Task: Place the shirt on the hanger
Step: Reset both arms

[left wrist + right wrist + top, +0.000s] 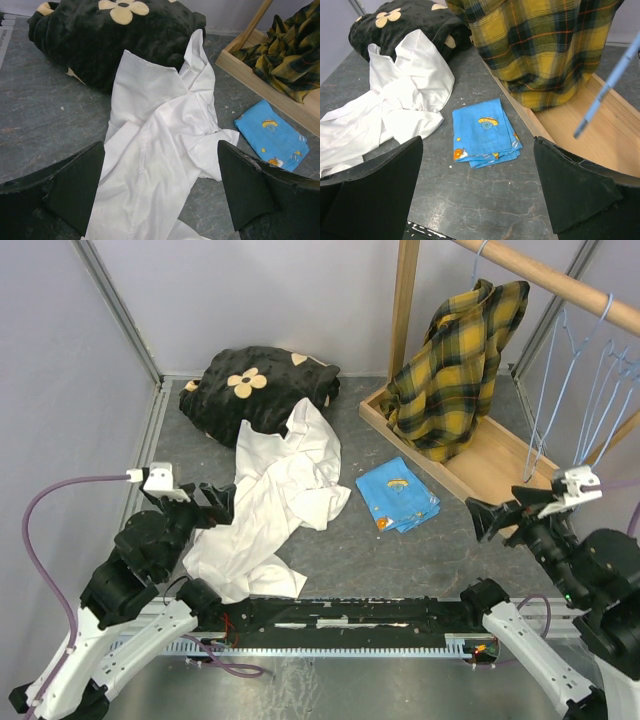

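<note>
Top view: the shirt (455, 365) hangs near the left end of the wooden rail (540, 275) by a hanger (481, 262), its hem reaching into the wooden tray (500, 465). There's bare table between the white garment (285, 495) and the right gripper (478, 512).

Left wrist: the left gripper (160, 147) is spread wide and empty, with the white garment below.

Right wrist: its fingers are also wide apart and empty. The blue cloth (485, 131) lies ahead, and the tray edge runs along the right.

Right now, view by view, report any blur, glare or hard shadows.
Top external: even soft light, all sharp, no glare. Left wrist: the white garment is bright yet keeps its folds; the jaws look soft. Right wrist: a close hanger wire is blurred; the blue cloth is crisp.
</note>
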Robot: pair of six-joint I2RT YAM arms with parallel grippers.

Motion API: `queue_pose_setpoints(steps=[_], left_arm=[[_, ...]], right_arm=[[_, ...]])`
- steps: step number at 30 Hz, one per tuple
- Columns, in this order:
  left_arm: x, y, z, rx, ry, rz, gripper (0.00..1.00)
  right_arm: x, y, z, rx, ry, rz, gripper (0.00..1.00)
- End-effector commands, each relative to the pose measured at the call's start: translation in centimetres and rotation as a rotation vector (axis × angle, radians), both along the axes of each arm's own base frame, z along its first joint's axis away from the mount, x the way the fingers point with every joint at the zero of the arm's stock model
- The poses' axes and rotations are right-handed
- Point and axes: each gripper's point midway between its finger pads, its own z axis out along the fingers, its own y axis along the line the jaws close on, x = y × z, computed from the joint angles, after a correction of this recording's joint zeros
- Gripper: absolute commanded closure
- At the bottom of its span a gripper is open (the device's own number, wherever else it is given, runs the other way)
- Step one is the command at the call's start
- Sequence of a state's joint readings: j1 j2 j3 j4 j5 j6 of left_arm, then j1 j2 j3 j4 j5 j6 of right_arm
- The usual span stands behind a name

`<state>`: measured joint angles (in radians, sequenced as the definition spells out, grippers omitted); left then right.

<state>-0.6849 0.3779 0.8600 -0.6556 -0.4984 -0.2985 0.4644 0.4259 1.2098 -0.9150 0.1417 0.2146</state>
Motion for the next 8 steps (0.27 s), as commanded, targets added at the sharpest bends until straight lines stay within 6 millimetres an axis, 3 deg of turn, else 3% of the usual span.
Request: queue_pose_setpoints(steps=[1,8], left_arm=[[0.1,0.2,-0.7,-0.048,0.003,0.031,0.01],[0.2,-0.2,-2.4,-0.054,0.028,0.023,0.01]], right_arm=[[-1.1,-1.2,-1.2,0.028,-0.002,-0.044,0.01],[-1.6,-1.7,-3.6,-0.002,0.041,-0.057,0.01]])
